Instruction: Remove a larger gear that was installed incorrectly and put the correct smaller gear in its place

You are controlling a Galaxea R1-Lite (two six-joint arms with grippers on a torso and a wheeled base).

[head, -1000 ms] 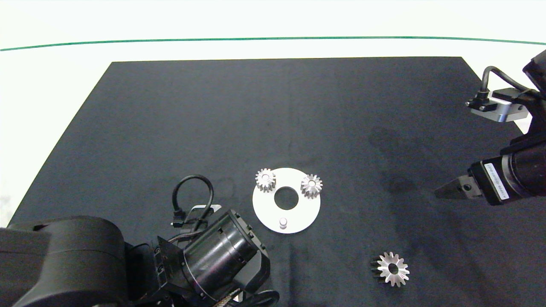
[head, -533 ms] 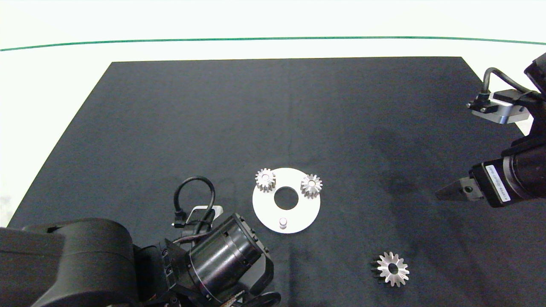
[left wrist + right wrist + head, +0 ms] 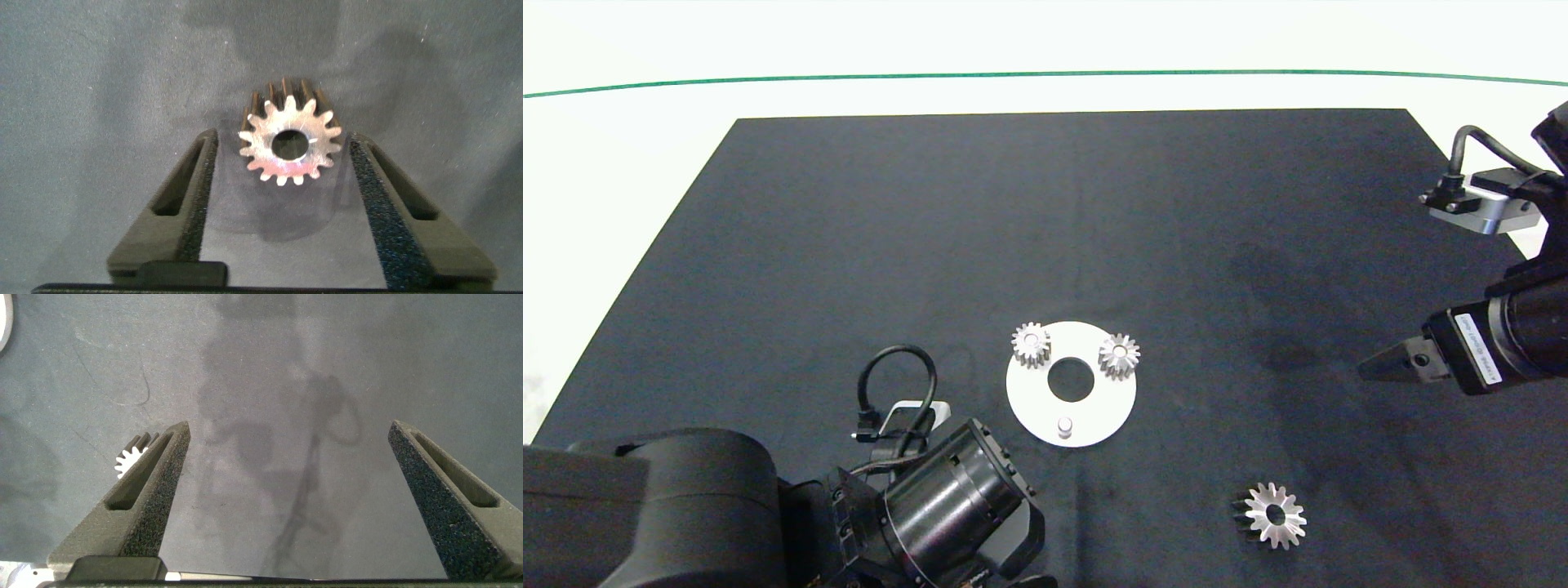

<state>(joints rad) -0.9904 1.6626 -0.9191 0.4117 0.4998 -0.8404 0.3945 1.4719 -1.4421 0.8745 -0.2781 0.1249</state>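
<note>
We are straddling the smaller gear [image 3: 288, 144] on the mat [image 3: 1045, 229] with our left gripper [image 3: 282, 208] apart; closing off-centre risks tipping it. The larger gear [image 3: 1275, 514] lies discarded; right gripper [image 3: 286, 498] hovering, spread wide.

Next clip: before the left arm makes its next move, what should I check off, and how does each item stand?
1. larger gear off the white plate: ok, it lies on the mat.
2. Peg free: ok, bare.
3. smaller gear between the left gripper fingers: ok, centred, untouched.
4. Grip secured: not ok, fingers open.
5. right gripper clear of the plate: ok, open over the mat.
</note>
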